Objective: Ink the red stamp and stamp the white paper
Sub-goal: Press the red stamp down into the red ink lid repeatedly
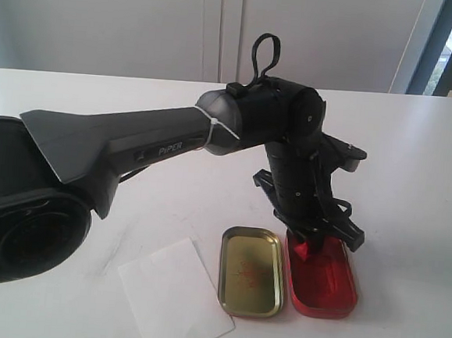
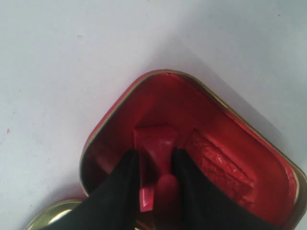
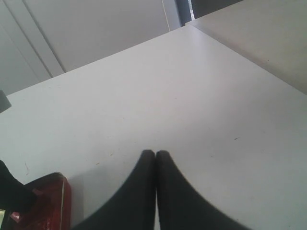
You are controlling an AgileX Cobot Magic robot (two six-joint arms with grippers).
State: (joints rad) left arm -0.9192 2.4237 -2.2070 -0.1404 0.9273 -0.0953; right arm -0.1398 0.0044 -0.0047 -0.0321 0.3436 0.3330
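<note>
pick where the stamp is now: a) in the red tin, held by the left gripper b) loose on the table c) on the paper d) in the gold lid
a: the left wrist view shows the left gripper clamped on the stamp, its base down inside the red tin.

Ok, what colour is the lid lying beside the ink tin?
The lid is gold, clearest in the exterior view.

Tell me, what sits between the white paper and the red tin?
The gold-coloured lid lies between the white paper and the red tin; the exterior view shows it.
</note>
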